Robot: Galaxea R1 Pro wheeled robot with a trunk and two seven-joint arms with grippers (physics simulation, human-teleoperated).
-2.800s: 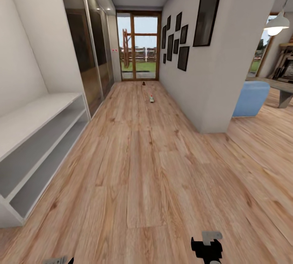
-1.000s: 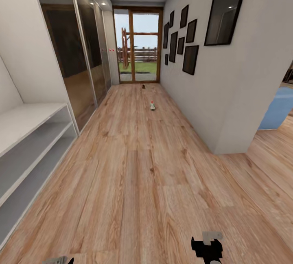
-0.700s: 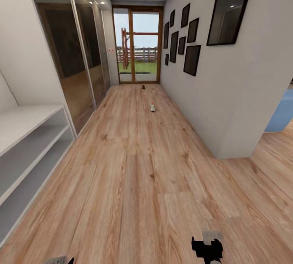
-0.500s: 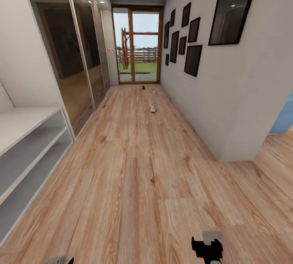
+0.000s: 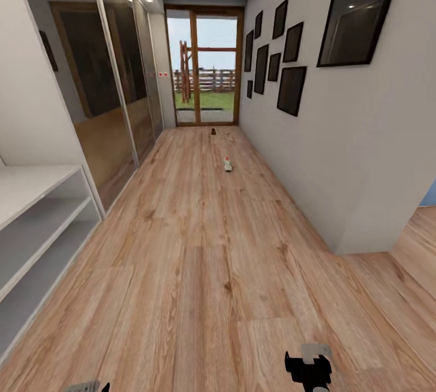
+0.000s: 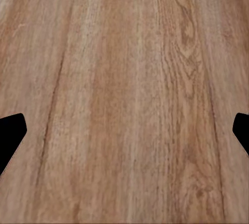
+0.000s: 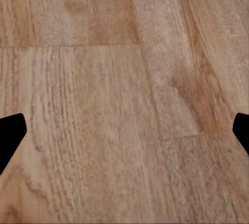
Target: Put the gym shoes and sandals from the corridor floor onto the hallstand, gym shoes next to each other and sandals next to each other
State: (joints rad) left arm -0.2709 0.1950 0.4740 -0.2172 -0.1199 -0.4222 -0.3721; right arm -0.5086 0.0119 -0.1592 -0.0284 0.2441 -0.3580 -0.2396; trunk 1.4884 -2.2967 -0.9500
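One gym shoe (image 5: pixel 227 164), white with a red patch, lies far ahead on the corridor floor (image 5: pixel 200 259). Beyond it, near the glass door, sits a small dark brown thing (image 5: pixel 213 132), likely a sandal, too small to be sure. At the left edge stands a pale unit (image 5: pixel 36 216) with a bench top over two open shelves, apparently the hallstand; its left part is cut off. My right gripper (image 5: pixel 309 368) and left gripper (image 5: pixel 91 387) hang low over bare planks. Both wrist views show the left gripper (image 6: pixel 124 136) and right gripper (image 7: pixel 124 136) open and holding nothing.
Mirrored wardrobe doors (image 5: pixel 109 107) line the left wall. The right wall (image 5: pixel 339 156) carries dark picture frames and ends at a corner (image 5: pixel 339 250) opening to another room. A glass door (image 5: pixel 206 71) closes the far end.
The whole view has advanced down the corridor: the shelf unit has slid further off the left edge, the right wall corner is closer, and the blue seat is almost gone from view. The arms hold the same pose.
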